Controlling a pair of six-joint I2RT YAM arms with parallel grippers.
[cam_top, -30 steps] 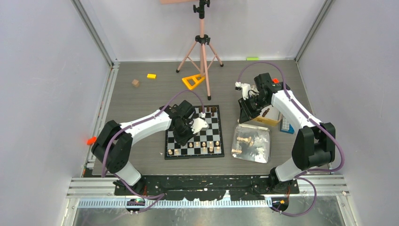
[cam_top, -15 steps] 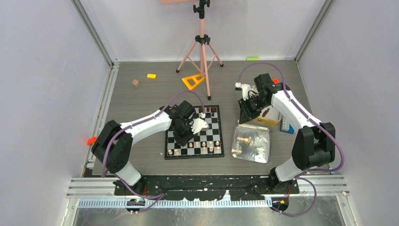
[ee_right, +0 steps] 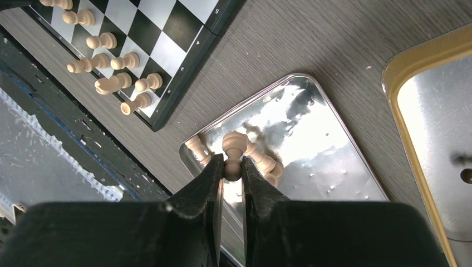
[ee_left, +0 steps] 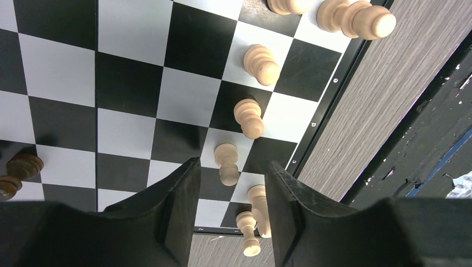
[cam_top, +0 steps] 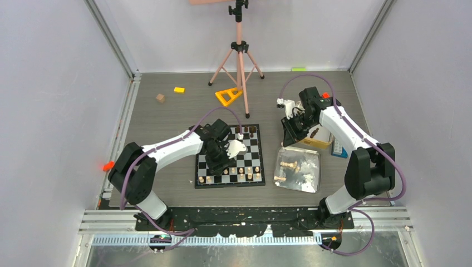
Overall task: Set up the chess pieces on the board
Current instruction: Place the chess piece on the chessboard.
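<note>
The checkered board (cam_top: 255,151) lies mid-table. Light tan chess pieces (cam_top: 232,174) line its near rows and a few dark ones (cam_top: 249,130) stand at its far edge. My left gripper (cam_top: 219,162) hovers low over the board's left part. In the left wrist view its jaws (ee_left: 232,167) stand open around a light pawn (ee_left: 227,162) that stands free on a square. My right gripper (cam_top: 289,134) is raised above the silver tray (cam_top: 314,177). In the right wrist view it (ee_right: 232,166) is shut on the head of a light pawn (ee_right: 234,146).
More light pieces (ee_right: 261,161) lie in the silver tray (ee_right: 334,167). A gold-rimmed tin (cam_top: 321,142) sits behind it, and a pink tripod (cam_top: 240,55) stands at the back. A yellow triangle (cam_top: 229,95), a yellow block (cam_top: 178,89) and a wooden cube (cam_top: 160,98) lie towards the back.
My left gripper's jaws have spread apart, leaving the light pawn standing on the board. The right arm has barely shifted and keeps its pawn.
</note>
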